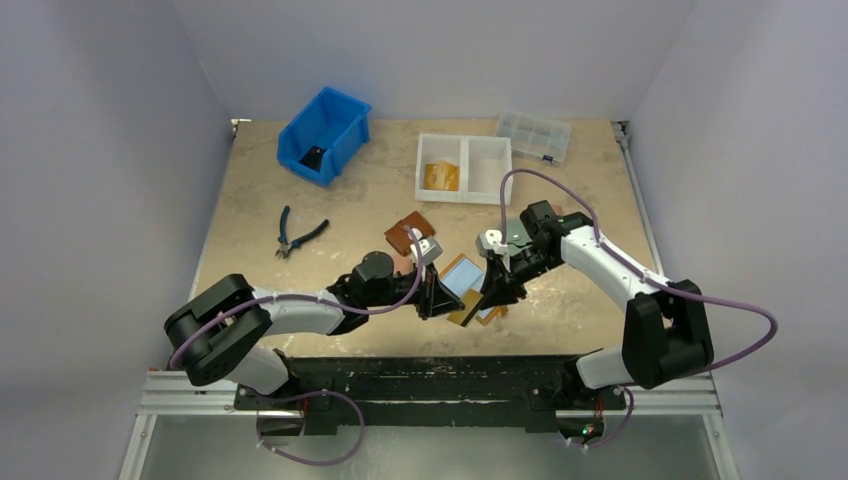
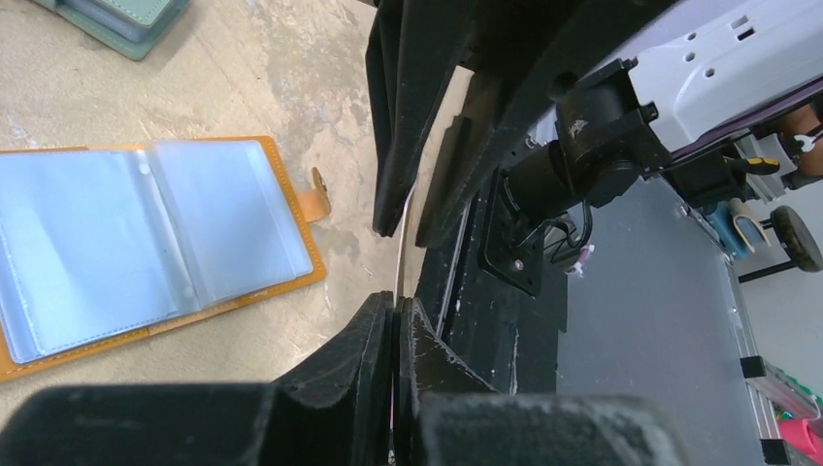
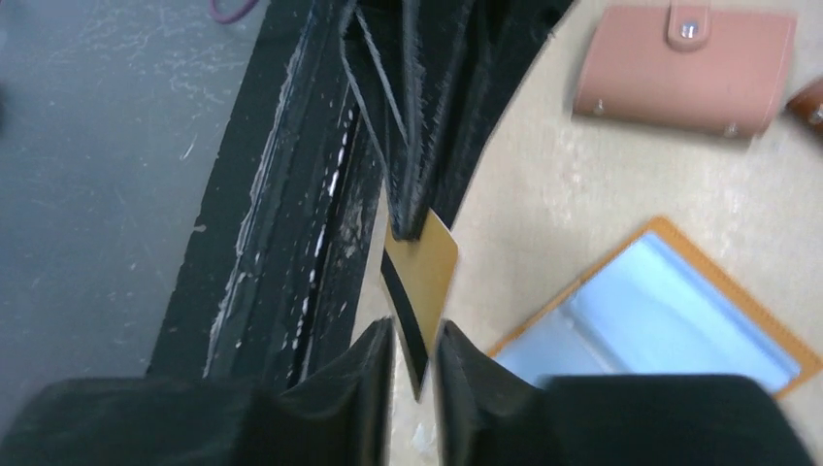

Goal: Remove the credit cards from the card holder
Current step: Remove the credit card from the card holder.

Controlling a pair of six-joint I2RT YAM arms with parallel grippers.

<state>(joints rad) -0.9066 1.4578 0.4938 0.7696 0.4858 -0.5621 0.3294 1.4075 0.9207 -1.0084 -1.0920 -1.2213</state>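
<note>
The mustard-orange card holder (image 1: pixel 463 277) lies open on the table between my two grippers, its bluish sleeves (image 2: pixel 146 243) facing up. My left gripper (image 2: pixel 398 313) is shut on the thin edge of an orange-yellow credit card (image 3: pixel 424 267) with a black stripe, held off the table beside the holder (image 3: pixel 670 311). My right gripper (image 3: pixel 414 354) faces it from the other side. The card's near corner sits between its fingers, and gaps still show beside the card. In the top view the two grippers (image 1: pixel 440 300) (image 1: pixel 492 297) almost meet.
A pink wallet (image 3: pixel 684 73), a brown wallet (image 1: pixel 410 235) and a teal wallet (image 2: pixel 116 15) lie nearby. At the back stand a blue bin (image 1: pixel 323 135), a white tray (image 1: pixel 489 168) holding an orange card (image 1: pixel 440 176), and a clear box (image 1: pixel 533 136). Pliers (image 1: pixel 298 236) lie left.
</note>
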